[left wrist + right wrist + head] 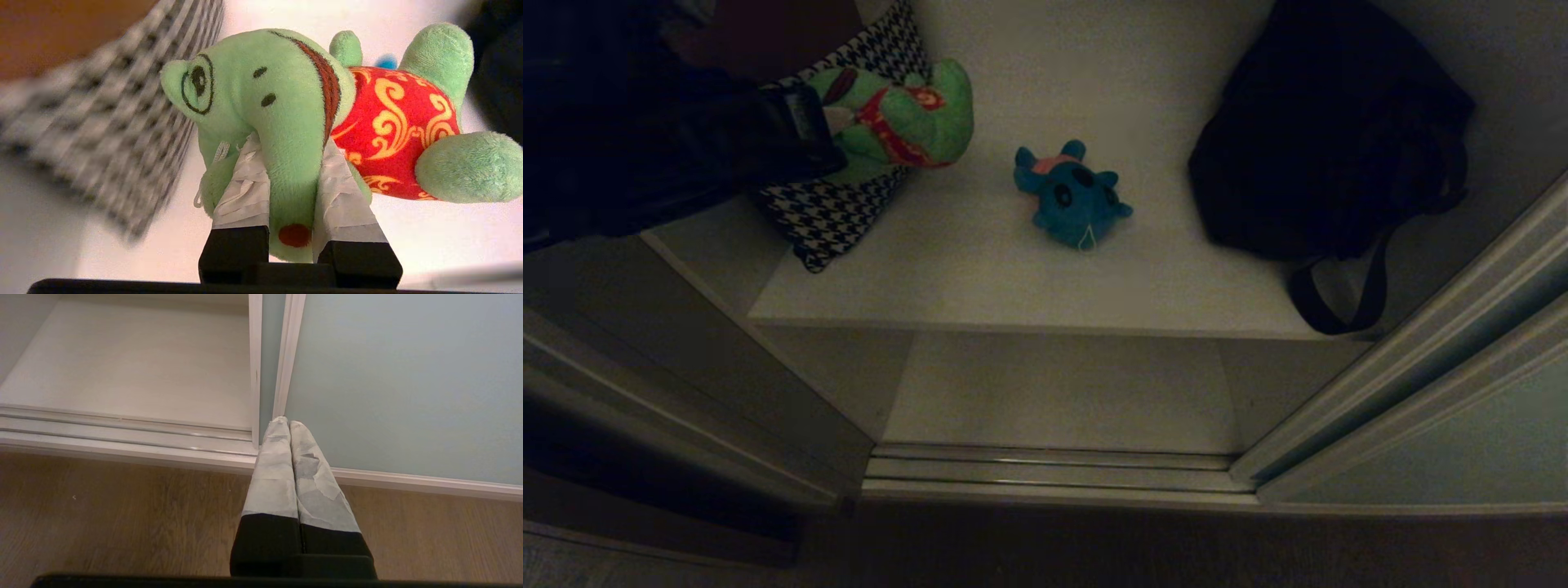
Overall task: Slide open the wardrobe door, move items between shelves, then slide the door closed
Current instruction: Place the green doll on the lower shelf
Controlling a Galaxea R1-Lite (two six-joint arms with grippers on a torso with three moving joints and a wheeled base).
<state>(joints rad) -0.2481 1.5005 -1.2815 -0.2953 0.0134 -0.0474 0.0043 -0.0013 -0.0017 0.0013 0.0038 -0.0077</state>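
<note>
Green plush toy [907, 122] is hanging in the left gripper [292, 179], raised above the upper white shelf [980, 269], with the houndstooth bag [833, 216] directly behind and below it in the head view. Left wrist view: both taped fingers [245, 192] are clamping the toy's head from either side, and the plush is bulging out between them. The toy's red patch with yellow swirls [400, 122] is facing the wrist camera, and its legs are sticking out away from the fingers. The houndstooth bag is blurring in that view.

Teal-blue plush toy [1074, 196] is lying on the same shelf near the middle, well apart from the green one and free of any gripper. The black bag [1323, 131] is sitting at the right end of the shelf, its strap [1339, 302] drooping over the front edge.

Lower shelf [1062, 392] is showing bare under the upper one, just behind the ribbed floor track [1045, 469].

Sliding wardrobe door [408, 384] is standing pushed to the right, leaving the shelves exposed; its slim pale frame [1413, 351] is bordering the opening.

Right gripper [288, 424] is idling low over the wooden floor [122, 522], fingers pressed together on nothing, tips pointing at the base of the door frame.
</note>
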